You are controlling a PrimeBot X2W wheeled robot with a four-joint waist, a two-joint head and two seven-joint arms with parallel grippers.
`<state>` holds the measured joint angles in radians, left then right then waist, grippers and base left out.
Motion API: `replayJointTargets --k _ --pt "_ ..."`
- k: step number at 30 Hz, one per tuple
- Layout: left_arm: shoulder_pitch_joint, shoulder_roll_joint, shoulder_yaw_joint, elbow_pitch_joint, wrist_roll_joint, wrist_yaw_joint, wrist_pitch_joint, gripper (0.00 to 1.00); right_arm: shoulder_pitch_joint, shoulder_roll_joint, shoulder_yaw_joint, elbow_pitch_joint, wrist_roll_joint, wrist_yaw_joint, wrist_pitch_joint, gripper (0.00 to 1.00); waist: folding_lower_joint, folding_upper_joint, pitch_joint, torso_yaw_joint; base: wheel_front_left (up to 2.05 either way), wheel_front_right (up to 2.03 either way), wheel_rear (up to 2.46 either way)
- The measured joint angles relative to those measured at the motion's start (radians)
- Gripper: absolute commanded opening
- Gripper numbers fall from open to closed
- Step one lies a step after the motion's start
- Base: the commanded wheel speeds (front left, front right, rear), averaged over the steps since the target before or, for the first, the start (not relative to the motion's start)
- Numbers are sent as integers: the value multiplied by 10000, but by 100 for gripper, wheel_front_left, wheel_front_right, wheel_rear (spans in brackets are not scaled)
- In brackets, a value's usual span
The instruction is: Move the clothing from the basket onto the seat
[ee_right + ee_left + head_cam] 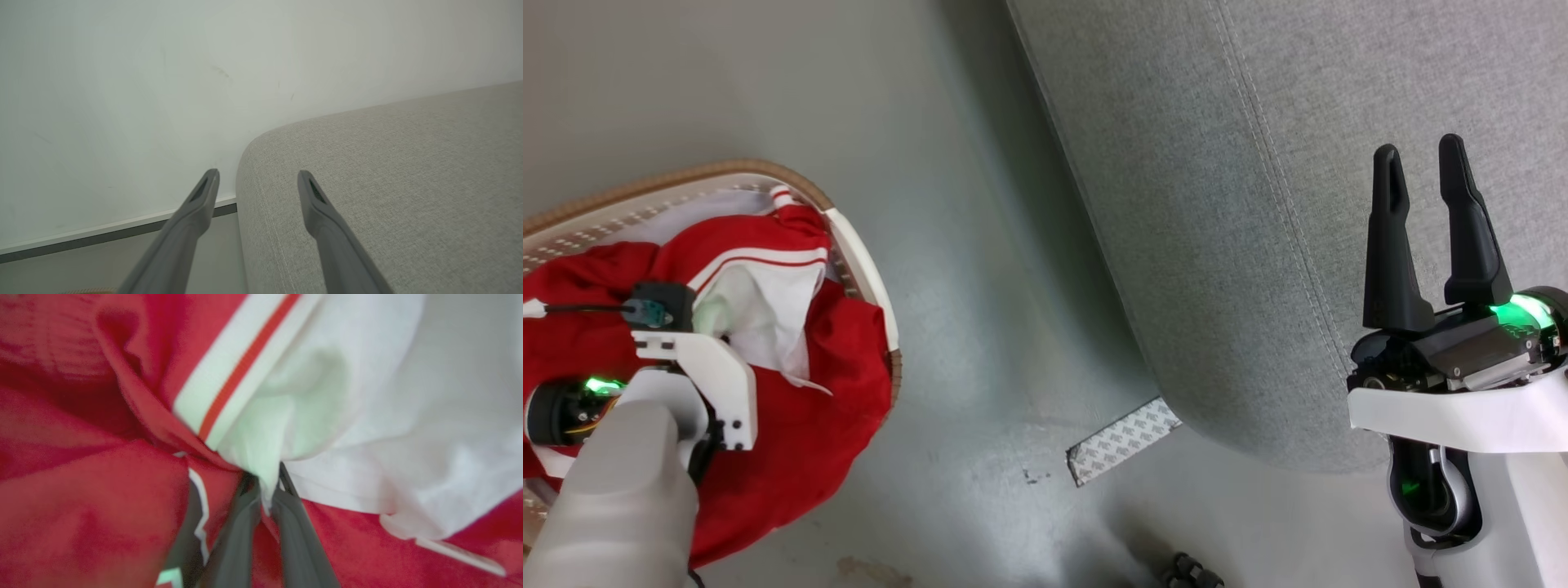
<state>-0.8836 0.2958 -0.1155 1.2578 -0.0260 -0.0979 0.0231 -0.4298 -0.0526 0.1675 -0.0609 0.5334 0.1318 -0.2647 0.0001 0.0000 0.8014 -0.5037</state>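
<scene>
The red clothing (800, 392) with white lining and stripe trim is piled in the white basket (768, 173) with its brown rim, at the left of the head view. My left wrist (694, 367) hangs over the pile and hides the fingers there. In the left wrist view my left gripper (265, 486) is shut on a fold of the clothing's white lining (261, 441), beside the red-and-white stripe. My right gripper (1425, 188) stands open and holds nothing, above the edge of the grey seat (1258, 204). The right wrist view shows the same open gripper (257, 177) over the seat's rounded corner (388, 183).
Grey floor (972, 286) separates the basket from the seat. A grey-and-white patterned strip (1123, 439) lies on the floor at the seat's near corner, and a small dark object (1192, 572) sits at the bottom edge. A white wall (163, 81) with a baseboard (102, 234) stands behind the seat.
</scene>
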Motion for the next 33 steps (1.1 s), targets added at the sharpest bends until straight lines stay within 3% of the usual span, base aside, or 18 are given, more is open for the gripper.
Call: replayJointTargets --k 8,21,33 --pt "159 -598 -138 71 -276 -136 -922 0 -6 15 -228 157 -441 0 2 100 0 0 -761 356 0 0 0" --pt "921 -1693 -309 -165 -984 -299 -2648 0 464 29 -520 568 -1467 0 0 100 -1 0 -3112 1515 0 0 0" --pt "2288 -2153 -1124 -3241 -1893 -334 -2871 0 1217 -439 -430 1007 -1488 0 0 100 -2 0 -5178 2935 0 0 0"
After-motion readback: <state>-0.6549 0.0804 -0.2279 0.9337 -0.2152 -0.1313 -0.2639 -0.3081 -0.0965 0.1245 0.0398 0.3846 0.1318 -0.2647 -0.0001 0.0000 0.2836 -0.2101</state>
